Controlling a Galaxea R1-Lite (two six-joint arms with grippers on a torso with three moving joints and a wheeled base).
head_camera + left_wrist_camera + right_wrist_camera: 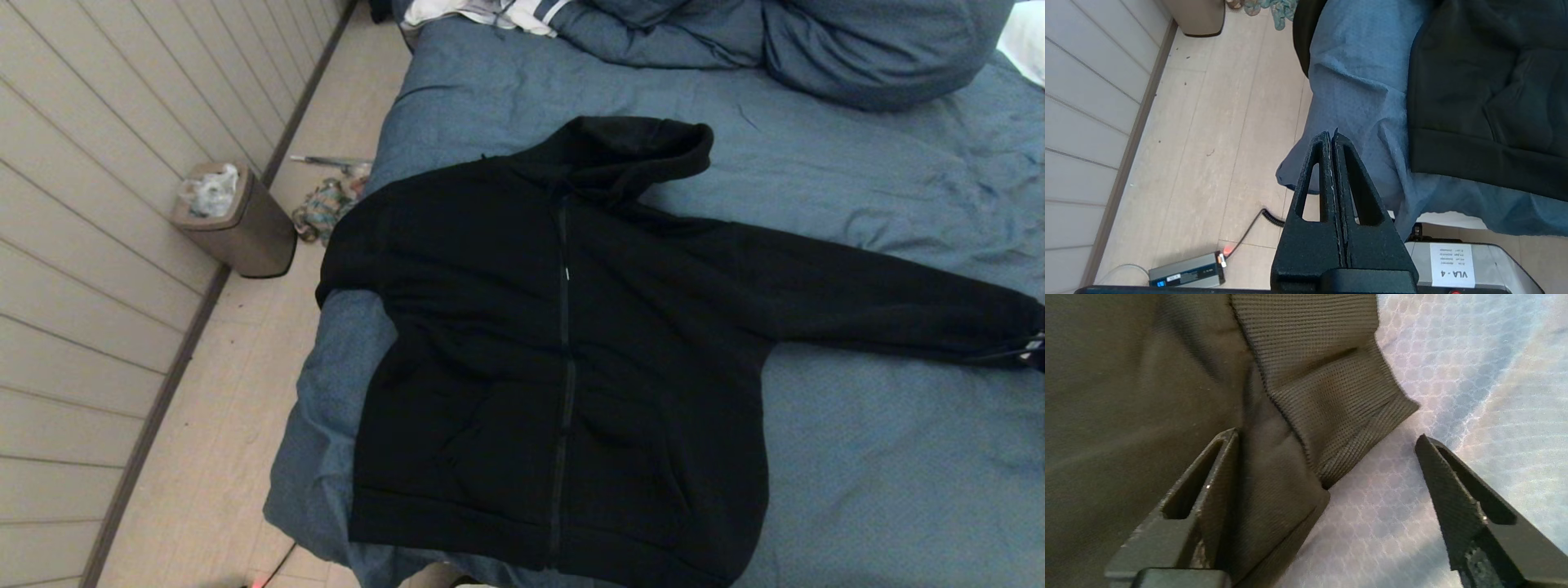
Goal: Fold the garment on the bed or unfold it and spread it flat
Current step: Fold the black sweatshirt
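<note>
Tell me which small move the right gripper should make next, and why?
Probably lower and close on the cuff. The right gripper is open around the sleeve end, on the bed, and holds nothing; the hoodie already lies spread flat, so folding that sleeve inward seems next.

Reading "VLA - 4", upside down, on a white sticker (1452, 265) sitting on the grey robot base (1502, 261) near the bed's foot corner. Showing smaller lines above it, too tiny for reading. Finding no other words anywhere.
</note>
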